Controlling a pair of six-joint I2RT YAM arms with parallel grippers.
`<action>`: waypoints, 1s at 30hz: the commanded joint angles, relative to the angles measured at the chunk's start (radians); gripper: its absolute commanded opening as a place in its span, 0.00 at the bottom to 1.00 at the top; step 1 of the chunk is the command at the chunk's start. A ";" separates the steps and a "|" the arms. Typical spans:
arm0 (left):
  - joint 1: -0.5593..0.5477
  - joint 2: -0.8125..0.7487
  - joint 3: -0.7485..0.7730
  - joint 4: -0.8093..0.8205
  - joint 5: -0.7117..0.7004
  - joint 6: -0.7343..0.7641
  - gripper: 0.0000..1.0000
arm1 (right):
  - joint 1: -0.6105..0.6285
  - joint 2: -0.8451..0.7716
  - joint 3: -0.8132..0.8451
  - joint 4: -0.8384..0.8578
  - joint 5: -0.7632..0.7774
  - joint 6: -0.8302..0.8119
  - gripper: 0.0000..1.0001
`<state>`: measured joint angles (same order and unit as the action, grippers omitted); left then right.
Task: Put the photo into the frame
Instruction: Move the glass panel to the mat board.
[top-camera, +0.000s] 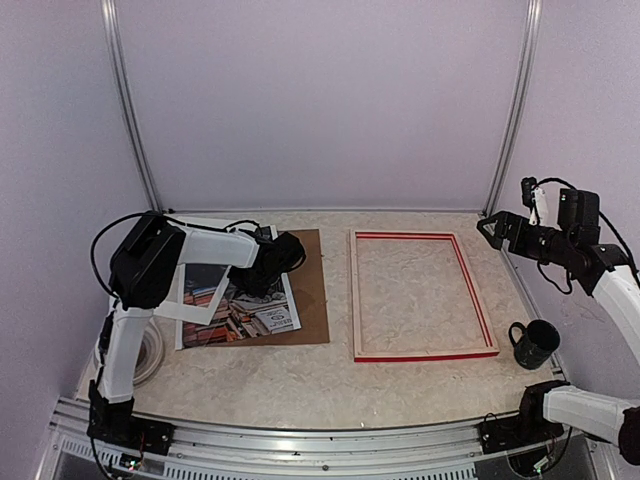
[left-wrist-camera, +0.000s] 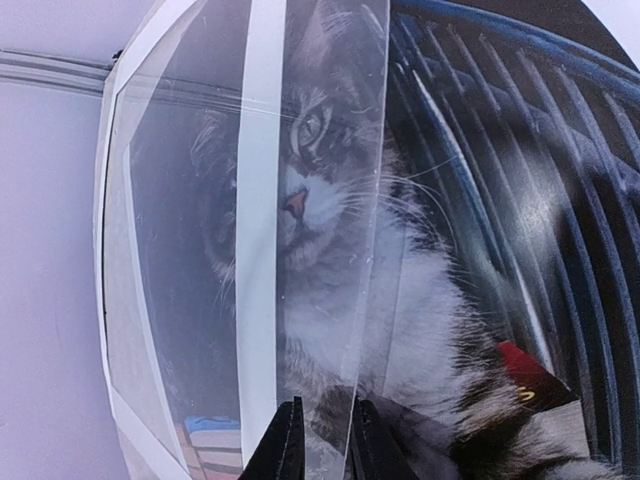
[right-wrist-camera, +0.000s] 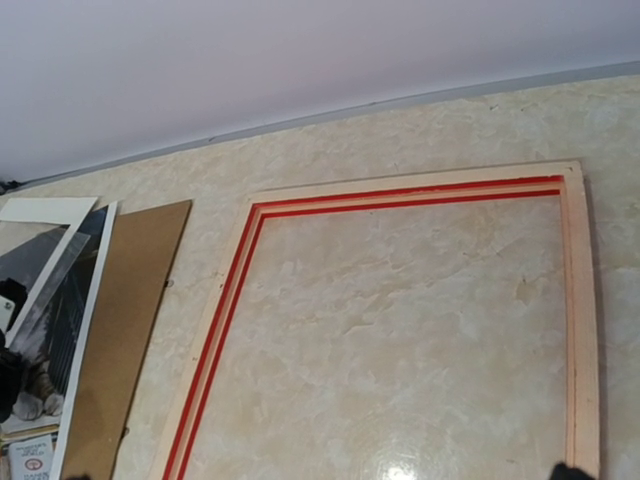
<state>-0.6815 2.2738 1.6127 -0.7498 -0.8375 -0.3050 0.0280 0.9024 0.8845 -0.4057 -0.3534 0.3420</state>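
Observation:
The photo, a tabby cat on books, lies flat at the left on a brown board; it fills the left wrist view and shows at the left edge of the right wrist view. A clear sheet lies over it. My left gripper is low over the photo's far part, its jaws drawn nearly together on the sheet's edge. The frame, red with pale wood edges, lies empty in mid-table. My right gripper hangs open above the frame's far right corner, holding nothing.
A white mat board lies askew over the photo's left side. The brown backing board reaches close to the frame's left rail. A dark mug stands right of the frame. A white cable coil sits by the left arm's base.

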 joint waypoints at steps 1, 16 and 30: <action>0.002 0.029 -0.009 -0.044 0.026 0.000 0.16 | 0.005 -0.021 -0.017 0.015 0.009 -0.003 1.00; -0.014 -0.017 0.009 -0.065 0.012 -0.011 0.07 | 0.006 -0.023 -0.024 0.021 0.009 -0.004 1.00; -0.099 -0.090 0.149 -0.200 0.022 -0.045 0.09 | 0.005 -0.009 -0.025 0.028 0.004 -0.003 1.00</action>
<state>-0.7429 2.2395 1.7004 -0.8883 -0.8230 -0.3176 0.0280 0.8921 0.8700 -0.3988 -0.3515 0.3416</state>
